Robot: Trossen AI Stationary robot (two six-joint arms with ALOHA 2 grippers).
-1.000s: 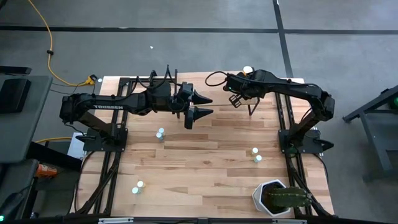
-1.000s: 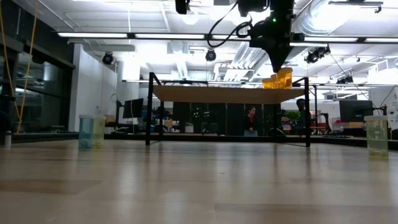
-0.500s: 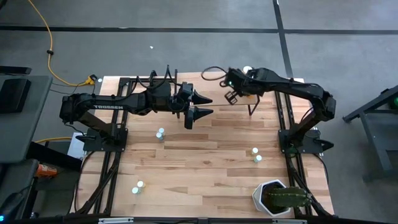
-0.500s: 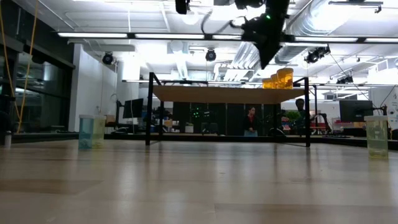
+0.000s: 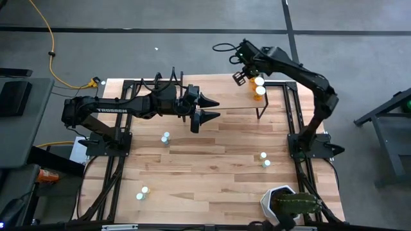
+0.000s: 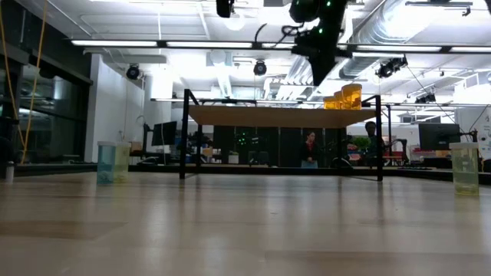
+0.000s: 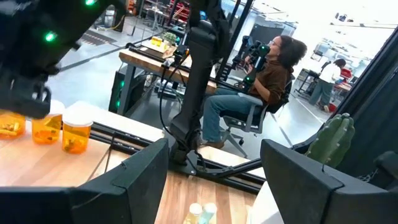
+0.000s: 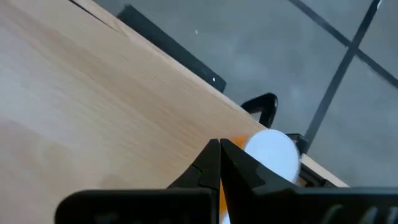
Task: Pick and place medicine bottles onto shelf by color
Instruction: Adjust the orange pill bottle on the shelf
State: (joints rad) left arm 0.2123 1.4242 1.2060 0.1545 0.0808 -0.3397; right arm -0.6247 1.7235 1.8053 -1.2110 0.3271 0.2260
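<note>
Orange bottles (image 5: 259, 86) with white caps stand on the shelf (image 6: 280, 116) at its far right end; they also show in the low view (image 6: 345, 97) and the left wrist view (image 7: 76, 134). My right gripper (image 5: 241, 76) is shut and empty, raised above the shelf just left of them; one white cap (image 8: 270, 154) shows beside its fingertips (image 8: 219, 155). My left gripper (image 5: 210, 108) is open and empty, hovering over the shelf's left part. Pale blue bottles (image 5: 166, 137) (image 5: 141, 192) and green ones (image 5: 264, 160) stand on the table.
A white pot with a cactus (image 5: 289, 205) stands at the table's near right corner. A seated person (image 7: 261, 81) shows in the room beyond the table. In the low view a blue bottle (image 6: 113, 161) and a green bottle (image 6: 466, 169) stand either side of the shelf.
My right gripper has gone up and toward the table's far edge, away from the orange bottles, which stay standing on the shelf and now show uncovered from above.
</note>
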